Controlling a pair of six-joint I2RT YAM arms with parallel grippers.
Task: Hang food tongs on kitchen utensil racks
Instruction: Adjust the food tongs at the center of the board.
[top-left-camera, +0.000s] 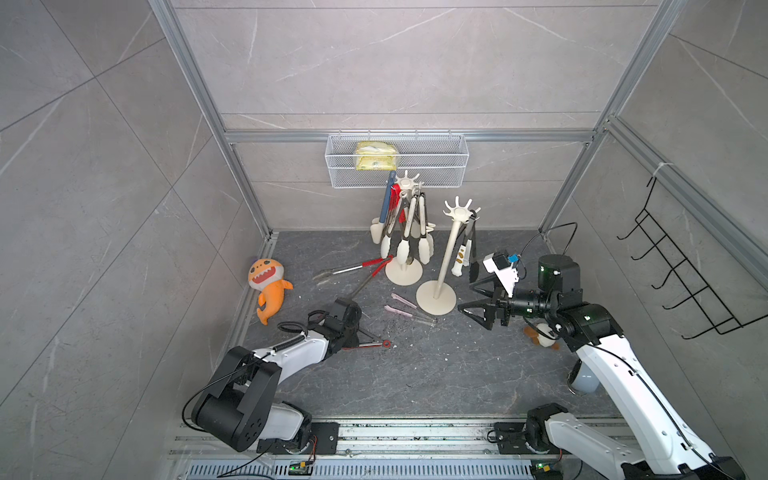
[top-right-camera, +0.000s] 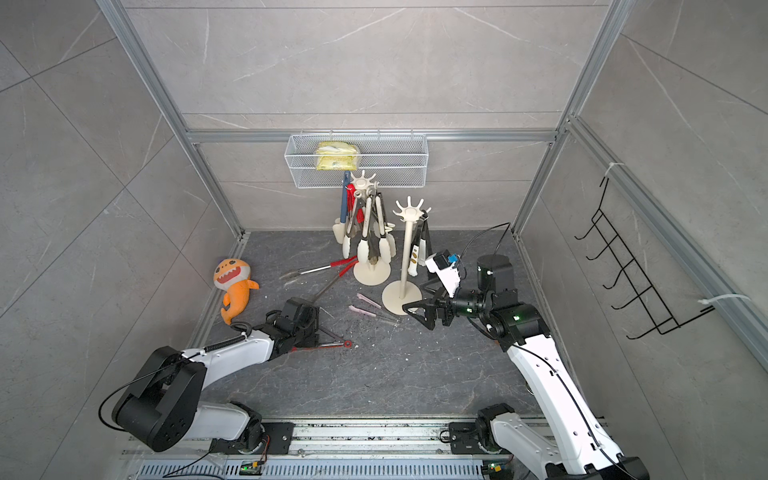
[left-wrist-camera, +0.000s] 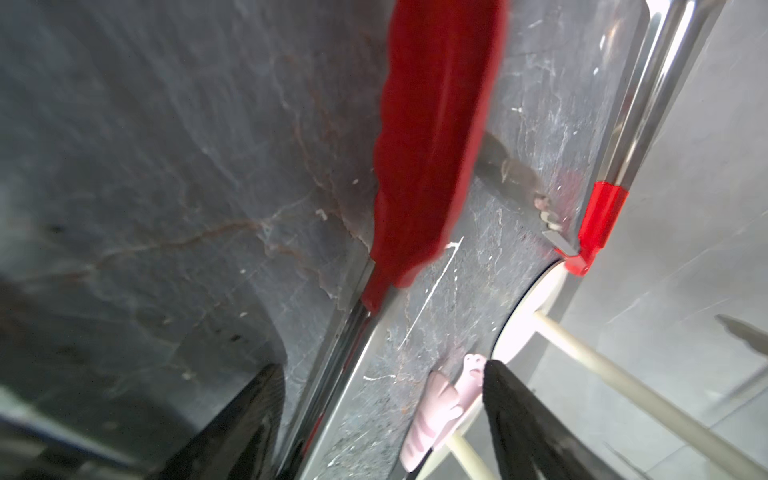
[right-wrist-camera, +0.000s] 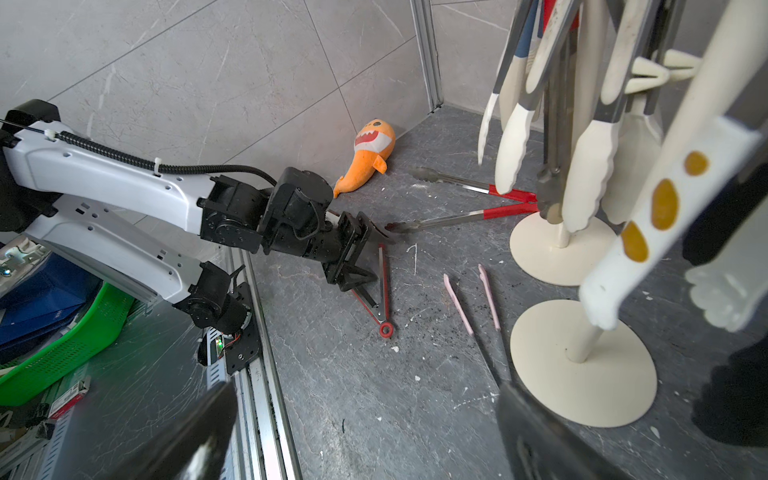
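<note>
Two cream racks. The far rack (top-left-camera: 405, 275) is crowded with hung tongs. The near rack (top-left-camera: 436, 297) carries two, and its base sits just ahead of the right tool (top-left-camera: 465, 297), whose jaws are wide and empty. Long red-handled tongs (top-left-camera: 357, 270) lie splayed on the surface (top-left-camera: 415, 374) beyond the left tool (left-wrist-camera: 382, 368), hinge end at the far rack's base. Left tool's fingers are well apart, low over the small ring-end tongs (top-left-camera: 376, 344). A steel tong arm runs between the fingers, not pinched; contact, can't tell. Pink tongs (top-left-camera: 409, 311) lie between both tools. Judgement: the small tongs look light, stiff, springy, slick steel, lying flat. Pinch both arms together mid-length, leaving the ring (top-left-camera: 386, 343) clear for a prong.
</note>
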